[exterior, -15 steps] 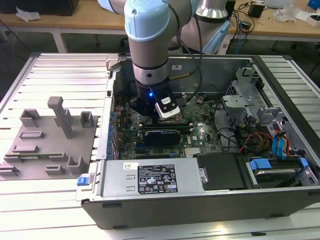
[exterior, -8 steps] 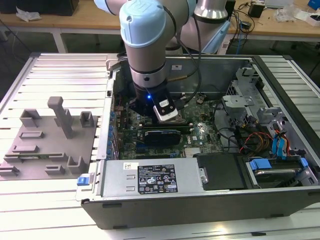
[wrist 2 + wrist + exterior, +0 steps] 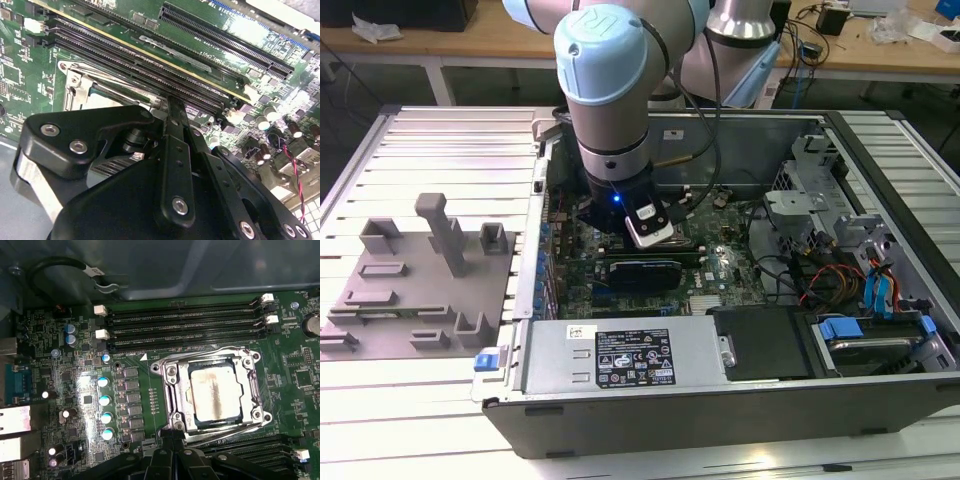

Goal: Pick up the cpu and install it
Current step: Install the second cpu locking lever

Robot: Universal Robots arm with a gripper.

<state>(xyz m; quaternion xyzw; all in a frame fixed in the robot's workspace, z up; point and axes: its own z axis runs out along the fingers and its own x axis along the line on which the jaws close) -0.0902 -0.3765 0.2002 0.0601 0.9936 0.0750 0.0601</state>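
Exterior view: bright, even room light, soft shadows under arm; blue LED glows on wrist housing [image 3: 617, 197]. First wrist view: strong white glare at 9 o'clock on motherboard [image 3: 90, 390], capacitor tops blown out; cpu [image 3: 214, 392] lid shows dull sheen w/ smudgy reflections. Second wrist view: glare at 2 o'clock washes board edge; gripper [image 3: 172, 107] linkage near lens soft, dark

From the exterior view the arm's wrist [image 3: 613, 120] hides the motherboard socket beneath it, and in the second wrist view the black gripper [image 3: 170, 165] linkage covers most of that socket [image 3: 82, 92], fingertips in sight at its edge.
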